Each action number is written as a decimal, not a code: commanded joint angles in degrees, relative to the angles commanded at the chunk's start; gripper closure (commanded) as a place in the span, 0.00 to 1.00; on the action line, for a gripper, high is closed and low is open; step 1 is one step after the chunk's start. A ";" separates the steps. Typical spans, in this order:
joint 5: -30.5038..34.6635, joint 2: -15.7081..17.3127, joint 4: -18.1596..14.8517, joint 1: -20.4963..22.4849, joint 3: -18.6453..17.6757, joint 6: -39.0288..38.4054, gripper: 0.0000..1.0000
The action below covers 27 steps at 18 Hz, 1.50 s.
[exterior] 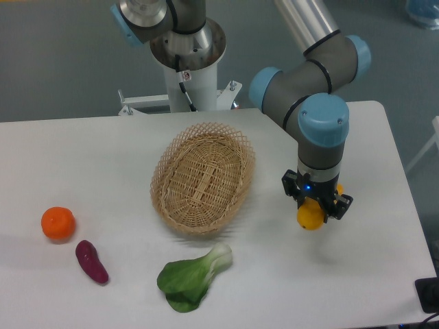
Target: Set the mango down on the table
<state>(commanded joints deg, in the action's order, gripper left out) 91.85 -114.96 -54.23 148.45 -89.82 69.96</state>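
I see the mango point(310, 216), a smooth yellow-orange fruit, clamped between the black fingers of my gripper point(315, 205), which points straight down over the right part of the white table point(103, 157); the fruit is held up clear of the tabletop. Just left of it an oval woven basket point(203, 178) sits near the table's middle, and a leafy green bok choy point(192, 277) lies in front of the basket. Well apart at the left edge are a round orange tangerine point(57, 223) and a dark purple vegetable point(91, 261) beside it.
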 joint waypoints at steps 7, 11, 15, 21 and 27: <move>0.09 -0.18 0.00 0.00 0.70 0.00 0.44; 0.09 -0.26 -0.09 -0.09 0.79 0.00 0.43; 0.18 -0.35 -0.18 -0.09 0.53 -0.09 0.44; 0.09 -0.44 0.09 0.79 -0.97 -0.09 0.45; 0.44 0.35 6.21 3.07 -8.24 7.97 0.45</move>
<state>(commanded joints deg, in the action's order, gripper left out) 92.28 -114.61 -48.02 151.51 -98.06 77.93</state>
